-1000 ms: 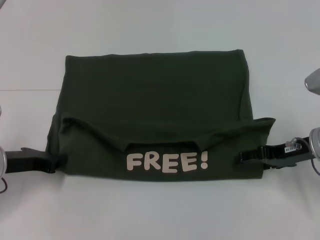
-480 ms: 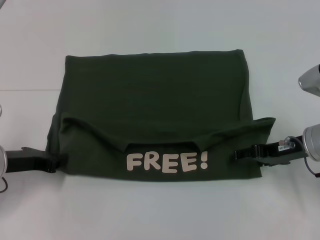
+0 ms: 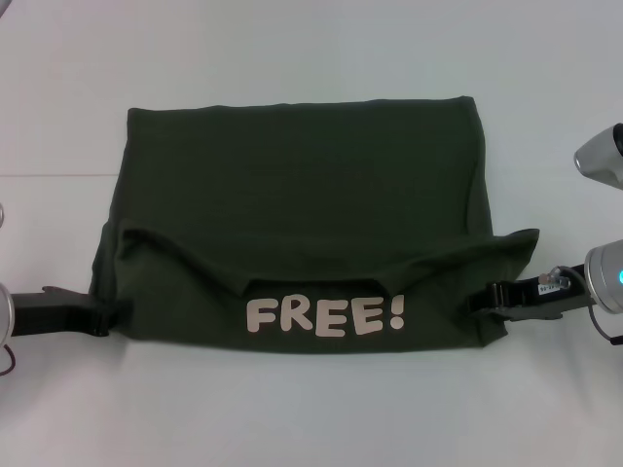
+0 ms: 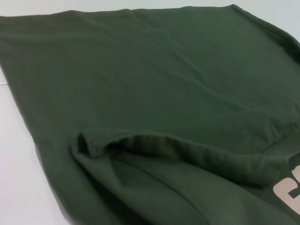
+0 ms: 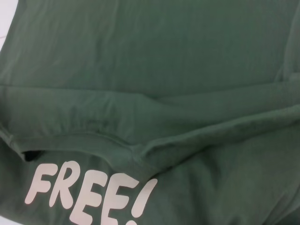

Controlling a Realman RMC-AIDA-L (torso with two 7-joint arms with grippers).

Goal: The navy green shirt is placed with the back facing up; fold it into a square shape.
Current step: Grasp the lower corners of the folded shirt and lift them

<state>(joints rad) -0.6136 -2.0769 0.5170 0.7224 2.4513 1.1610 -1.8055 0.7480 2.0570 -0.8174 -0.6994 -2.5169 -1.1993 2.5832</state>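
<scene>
Here you have the navy green shirt (image 3: 302, 204) lying in the middle of the white table (image 3: 311, 409), folded so that a band of its near part is turned up over the rest. That band carries the cream "FREE!" lettering (image 3: 326, 316), readable from your head view, and its upper edge runs as a wavy fold line across the shirt's width. The far part shows plain olive cloth with a straight far edge.

At the near left corner of the shirt you see the left gripper (image 3: 105, 313), low on the table, its black tips at the folded edge of the cloth; whether the fingers are spread or pressed together you cannot tell. At the near right corner the right gripper (image 3: 482, 297) reaches in from the side, its tips touching the edge of the turned-up band; again the fingers' state does not show.

Both wrist views are filled with the shirt's cloth and its fold.
</scene>
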